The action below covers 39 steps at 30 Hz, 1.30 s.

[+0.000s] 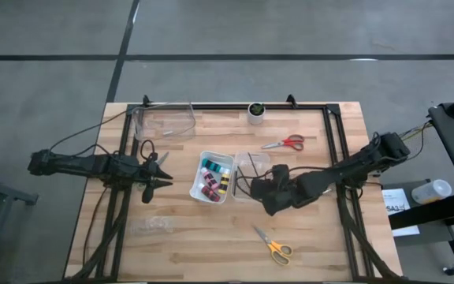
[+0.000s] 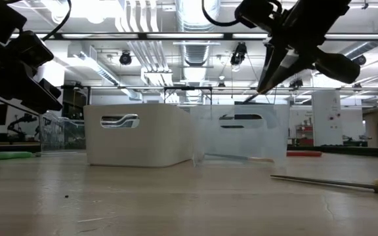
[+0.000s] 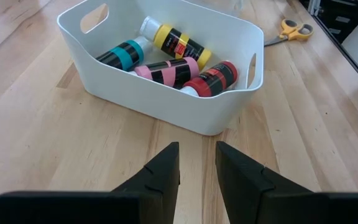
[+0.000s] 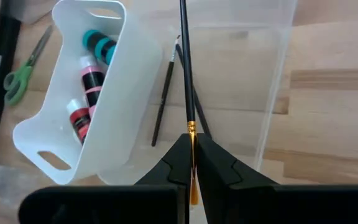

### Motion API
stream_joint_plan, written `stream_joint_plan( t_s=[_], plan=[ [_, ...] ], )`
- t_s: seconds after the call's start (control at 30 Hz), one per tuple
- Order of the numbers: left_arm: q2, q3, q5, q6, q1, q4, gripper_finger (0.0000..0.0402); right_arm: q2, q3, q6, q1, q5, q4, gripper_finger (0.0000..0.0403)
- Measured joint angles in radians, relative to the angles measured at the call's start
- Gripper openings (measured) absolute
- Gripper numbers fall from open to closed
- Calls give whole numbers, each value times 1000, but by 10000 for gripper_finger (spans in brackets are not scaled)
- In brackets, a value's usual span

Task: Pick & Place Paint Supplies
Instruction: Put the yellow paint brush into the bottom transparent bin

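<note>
Four paint bottles [image 3: 173, 59], teal, yellow-and-black, pink-banded and red, are seen lying in the white bin [image 3: 166, 102] at the middle of the desk [image 1: 211, 244]. Just beside it a clear bin [image 4: 241, 81] is placed, with two dark brushes [image 4: 162, 99] lying inside. The right hand [image 4: 193, 163] is held above the clear bin, clenched on a thin paintbrush [image 4: 186, 68]. The left hand [image 3: 196, 163] is parked near the white bin, fingers parted and grasping nothing. Red-handled scissors [image 1: 286, 143] and yellow-handled scissors [image 1: 274, 247] are left on the desk, well apart.
</note>
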Motion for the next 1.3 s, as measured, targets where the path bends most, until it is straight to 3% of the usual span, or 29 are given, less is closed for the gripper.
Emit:
stream_joint_plan(
  t_s=[0.17, 0.4, 1.3],
  plan=[
    [0, 0, 0, 0, 0, 0, 108, 54, 64, 1, -7, -6, -70, 13],
    [0, 0, 0, 0, 0, 0, 108, 124, 113, -48, -42, -123, -86, 13],
    [0, 0, 0, 0, 0, 0, 108, 148, 87, -140, -85, -72, -68, 13]
  ],
)
